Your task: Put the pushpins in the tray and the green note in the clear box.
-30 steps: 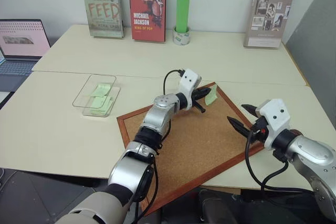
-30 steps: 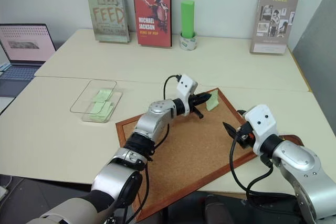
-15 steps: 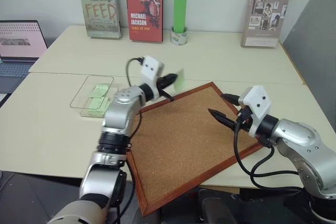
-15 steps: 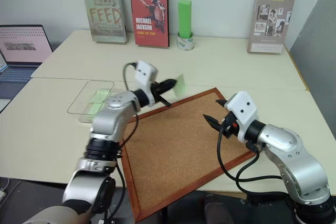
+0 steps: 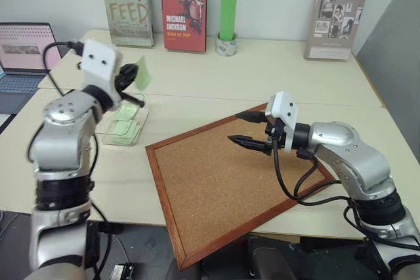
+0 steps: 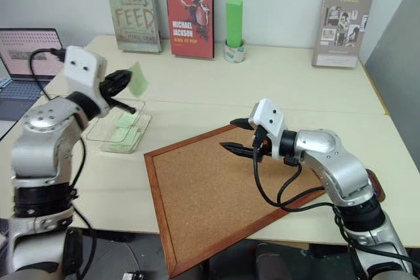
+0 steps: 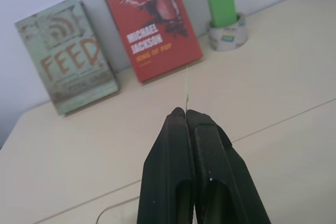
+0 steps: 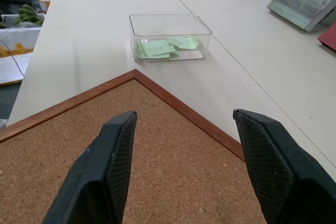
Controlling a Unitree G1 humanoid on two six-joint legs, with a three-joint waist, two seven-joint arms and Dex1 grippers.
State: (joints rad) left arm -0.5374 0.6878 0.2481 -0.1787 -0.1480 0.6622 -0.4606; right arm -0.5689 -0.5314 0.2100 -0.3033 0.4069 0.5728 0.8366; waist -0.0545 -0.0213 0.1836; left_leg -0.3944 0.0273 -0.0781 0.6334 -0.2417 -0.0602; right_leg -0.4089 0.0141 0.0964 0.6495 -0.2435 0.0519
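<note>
above clear box [image 5: 122,123] | left jaws [image 5: 133,75] pinch green note [image 5: 142,74] | right jaws [image 5: 241,128] agape, empty

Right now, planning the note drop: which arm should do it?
Left. Its gripper is shut on the green note, above the clear box; the right gripper is open over the corkboard.

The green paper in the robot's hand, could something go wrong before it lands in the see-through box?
Maybe. The left hand pinches the green note by one edge only, high above the clear box, so if let go from there it might flutter and land on the table instead. The box is shallow and already holds other green notes, so a new one could slide out over the rim.
</note>
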